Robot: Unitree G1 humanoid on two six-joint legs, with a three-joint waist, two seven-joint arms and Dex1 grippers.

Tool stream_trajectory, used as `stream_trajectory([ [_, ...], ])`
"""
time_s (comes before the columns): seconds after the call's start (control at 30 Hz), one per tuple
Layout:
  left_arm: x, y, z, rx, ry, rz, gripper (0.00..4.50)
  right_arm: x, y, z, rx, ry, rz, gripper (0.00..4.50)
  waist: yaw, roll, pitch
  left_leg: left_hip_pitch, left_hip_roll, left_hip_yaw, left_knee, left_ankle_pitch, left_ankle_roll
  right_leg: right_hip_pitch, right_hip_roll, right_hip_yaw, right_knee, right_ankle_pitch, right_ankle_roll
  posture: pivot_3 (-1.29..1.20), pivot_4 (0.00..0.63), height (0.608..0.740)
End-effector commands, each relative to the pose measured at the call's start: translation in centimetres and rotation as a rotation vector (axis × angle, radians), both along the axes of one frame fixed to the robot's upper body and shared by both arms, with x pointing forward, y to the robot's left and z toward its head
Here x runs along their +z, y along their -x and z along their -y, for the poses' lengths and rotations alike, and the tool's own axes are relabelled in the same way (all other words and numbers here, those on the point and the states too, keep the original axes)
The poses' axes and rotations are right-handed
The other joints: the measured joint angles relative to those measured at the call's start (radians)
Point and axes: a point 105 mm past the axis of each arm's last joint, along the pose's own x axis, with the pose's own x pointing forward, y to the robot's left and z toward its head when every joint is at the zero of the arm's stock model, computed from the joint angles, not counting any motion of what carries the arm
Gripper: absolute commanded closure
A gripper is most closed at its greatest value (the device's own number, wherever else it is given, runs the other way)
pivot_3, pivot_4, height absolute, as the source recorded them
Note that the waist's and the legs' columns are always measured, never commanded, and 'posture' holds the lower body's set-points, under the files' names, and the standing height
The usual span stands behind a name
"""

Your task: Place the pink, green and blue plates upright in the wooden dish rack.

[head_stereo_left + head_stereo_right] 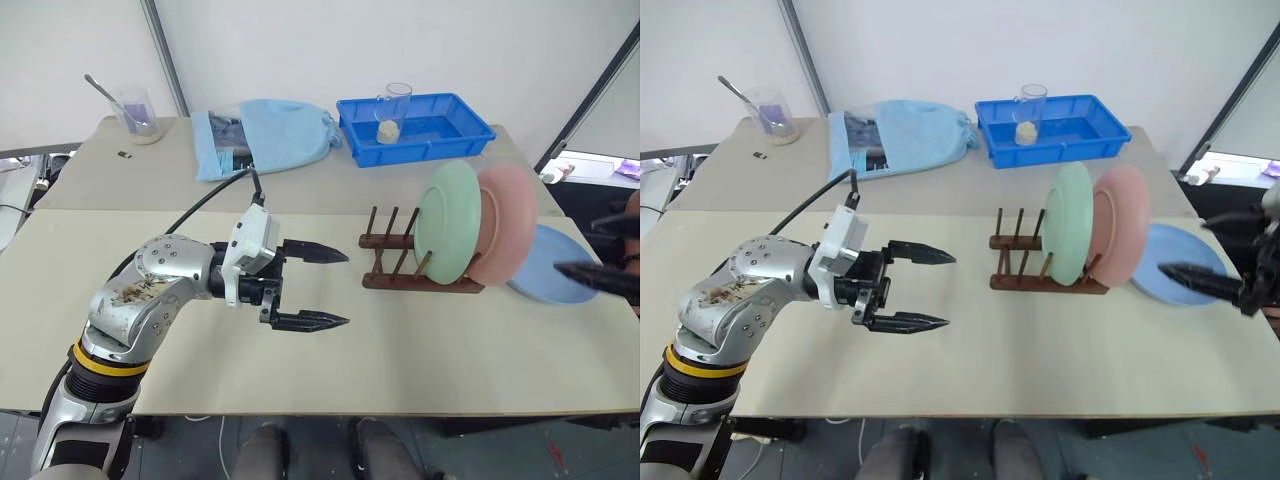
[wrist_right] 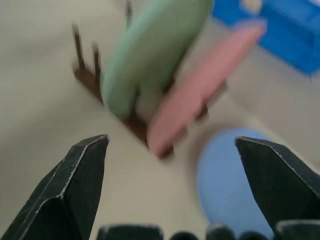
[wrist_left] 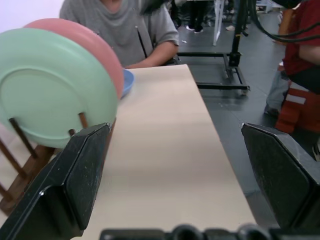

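Setting: a pale beige worktop (image 1: pixel 300 370) in front of white panels; in the left wrist view, seated people show beyond its far end.
Rack: the wooden dish rack (image 1: pixel 395 262) stands near the middle of the worktop, with several pegs bare on its left side.
Green plate: the green plate (image 1: pixel 447 222) stands upright in the rack, held between pegs.
Pink plate: the pink plate (image 1: pixel 510 235) stands just behind the green one at the right end of the rack, leaning a little to the right.
Blue plate: the blue plate (image 1: pixel 548 268) lies flat on the worktop just to the right of the rack, partly hidden by the pink plate.
Left tool: the left tool (image 1: pixel 318 286) hangs over the worktop to the left of the rack, its two black fingers spread wide and holding nothing.
Right tool: the right tool (image 1: pixel 1205 255) sits at the right edge above the blue plate, fingers wide apart and empty, as the right wrist view shows.
Other items: a blue tray (image 1: pixel 415 128) with a glass (image 1: pixel 392 110) in it, a light blue cloth bag (image 1: pixel 265 135) and a beaker (image 1: pixel 137 115) with a spoon stand at the back, well apart from the rack.
Progress: two of three plates appear to be racked; the blue plate is left to do.
Next need: probably lifting the blue plate, tipping it upright and slotting it between bare pegs without knocking the leaning pink plate.
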Motion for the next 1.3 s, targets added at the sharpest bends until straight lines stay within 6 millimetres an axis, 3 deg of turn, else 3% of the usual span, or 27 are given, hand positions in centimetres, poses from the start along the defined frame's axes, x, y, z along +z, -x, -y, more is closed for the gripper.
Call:
stream_trajectory([
  [0.03, 0.5, 0.7, 0.5, -0.029, 0.001, 0.05, 0.0, -1.9, -1.9, 2.4, -0.035, 0.17, 0.055, 0.03, -0.009, 0.0, 0.0, 0.0, 0.0, 0.001, 0.0, 0.0, 0.0, 0.0, 0.0, 0.0, 0.0, 0.0, 0.0, 0.0, 0.15, 0.74],
  [0.3, 0.5, 1.0, 1.0, -0.021, 0.008, 0.065, 0.0, -7.5, -7.5, 4.0, -0.041, 0.241, 0.036, 0.03, -0.035, 0.0, 0.001, 0.005, -0.001, 0.0, 0.0, 0.001, -0.001, 0.001, 0.002, 0.002, 0.001, 0.002, -0.002, 0.0, 0.15, 0.74],
  [0.6, 0.6, 1.0, 1.2, 0.003, 0.016, 0.069, 0.0, -10.9, -11.4, 3.9, -0.096, 0.187, 0.009, 0.03, -0.028, 0.002, 0.001, 0.002, -0.002, -0.001, -0.004, 0.002, 0.002, 0.0, 0.003, 0.003, 0.001, 0.002, -0.001, 0.0, 0.15, 0.74],
  [0.7, 0.6, 0.9, 1.2, 0.007, 0.016, 0.071, 0.0, -11.6, -12.0, 4.2, -0.144, 0.157, -0.014, 0.84, -0.026, 0.002, 0.001, 0.0, -0.002, -0.002, -0.003, 0.002, 0.003, 0.0, 0.002, 0.003, 0.0, 0.004, 0.003, 0.0, 0.15, 0.74],
  [1.03, 0.5, 0.7, 1.1, 0.02, 0.016, 0.077, 0.0, -13.1, -11.5, 4.5, -0.202, 0.124, -0.092, 4.27, -0.028, 0.002, 0.001, 0.002, -0.003, -0.002, -0.002, 0.002, 0.002, 0.001, 0.002, 0.003, 0.001, 0.003, 0.0, 0.0, 0.15, 0.74],
  [1.17, 0.5, 0.4, 0.9, 0.039, 0.022, 0.076, 0.0, -11.9, -11.7, 4.7, -0.237, 0.113, -0.039, 4.27, -0.027, 0.002, 0.001, 0.005, -0.003, -0.002, -0.002, 0.002, 0.002, 0.004, 0.002, 0.003, 0.001, 0.003, 0.0, 0.0, 0.15, 0.74],
  [1.3, 1.0, -0.5, -0.1, 0.12, 0.052, 0.055, 0.0, -7.9, -11.8, 6.1, -0.295, 0.202, 0.118, 4.27, -0.025, 0.002, 0.001, 0.004, -0.003, -0.002, -0.002, 0.002, 0.002, 0.003, 0.002, 0.003, 0.001, 0.003, 0.0, 0.0, 0.15, 0.74],
])
